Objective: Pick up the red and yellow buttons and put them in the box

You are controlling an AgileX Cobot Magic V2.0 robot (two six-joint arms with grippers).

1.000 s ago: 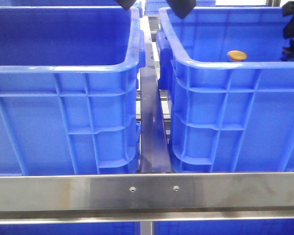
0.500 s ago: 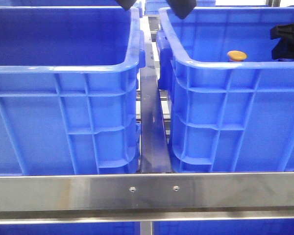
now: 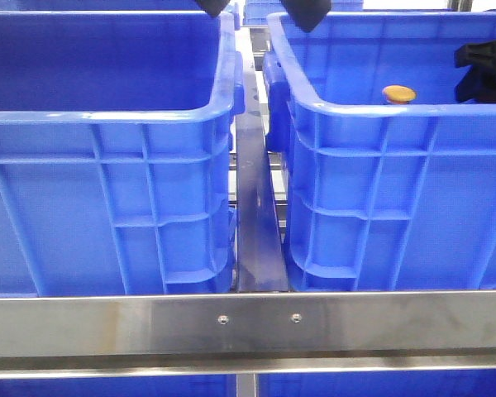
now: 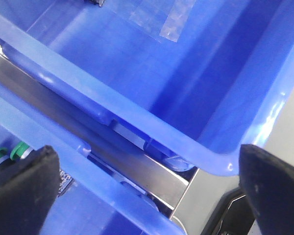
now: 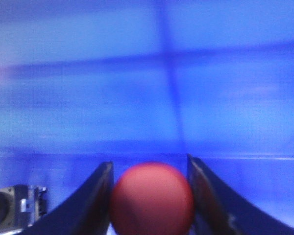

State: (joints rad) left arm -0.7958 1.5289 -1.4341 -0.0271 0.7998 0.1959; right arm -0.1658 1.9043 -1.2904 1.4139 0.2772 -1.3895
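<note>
The yellow button (image 3: pixel 398 93) lies inside the right blue crate (image 3: pixel 380 110), just behind its near rim. My right gripper (image 3: pixel 482 70) is low inside that crate at its right side, to the right of the yellow button. In the right wrist view it (image 5: pixel 150 205) is shut on the red button (image 5: pixel 152 198), whose dome fills the gap between the fingers. My left gripper (image 3: pixel 256 10) hangs open and empty above the gap between the two crates; in the left wrist view it (image 4: pixel 147 196) is wide open. The left blue crate (image 3: pixel 107 116) shows no buttons.
A steel rail (image 3: pixel 248 322) runs across the front below the crates. A metal bar (image 3: pixel 255 215) lies in the narrow gap between them. Green-capped parts (image 4: pixel 7 154) sit in one crate in the left wrist view. A grey component (image 5: pixel 14 205) lies on the crate floor.
My right gripper has come down and to the left into the right crate, then held nearly still. The left gripper and the yellow button have not moved.
</note>
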